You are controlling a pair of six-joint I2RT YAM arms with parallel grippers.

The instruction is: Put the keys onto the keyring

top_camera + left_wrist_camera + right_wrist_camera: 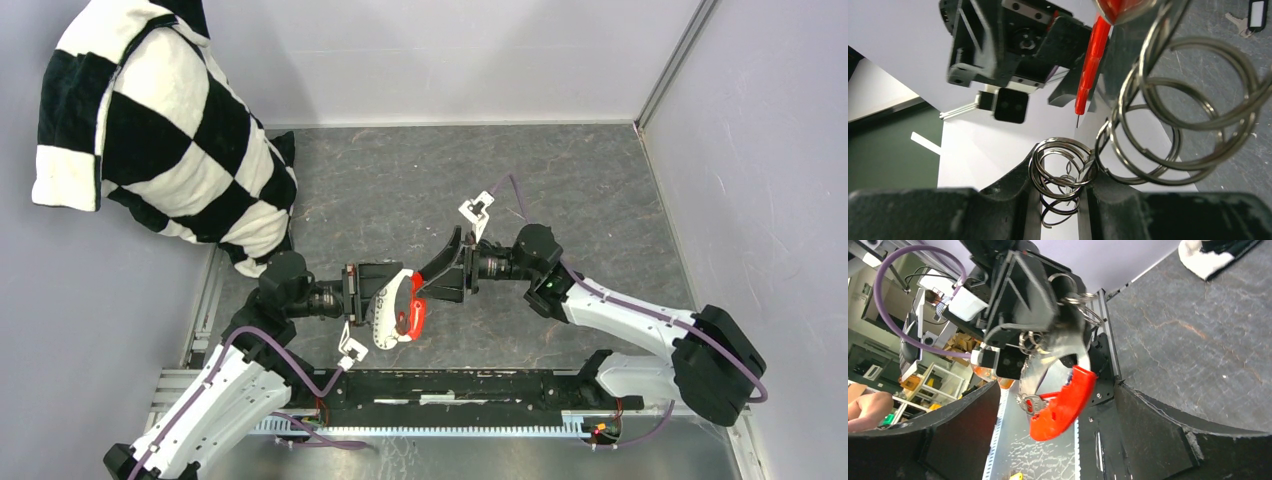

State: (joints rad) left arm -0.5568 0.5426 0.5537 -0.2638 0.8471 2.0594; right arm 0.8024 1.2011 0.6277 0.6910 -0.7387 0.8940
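Note:
My left gripper is shut on the keyring: a small silvery ring sits pinched between its jaws. Larger linked rings hang from it to the right. The long red fob dangles from the rings, together with a pale curved piece. My right gripper stands wide open around the fob, its fingers clear of it on both sides. One key with a black head lies on the table. The red-headed key is not in view.
A black-and-white checked cloth is heaped at the far left corner. Grey walls close in the dark stone-patterned table. A black rail and a metal strip run along the near edge between the arm bases.

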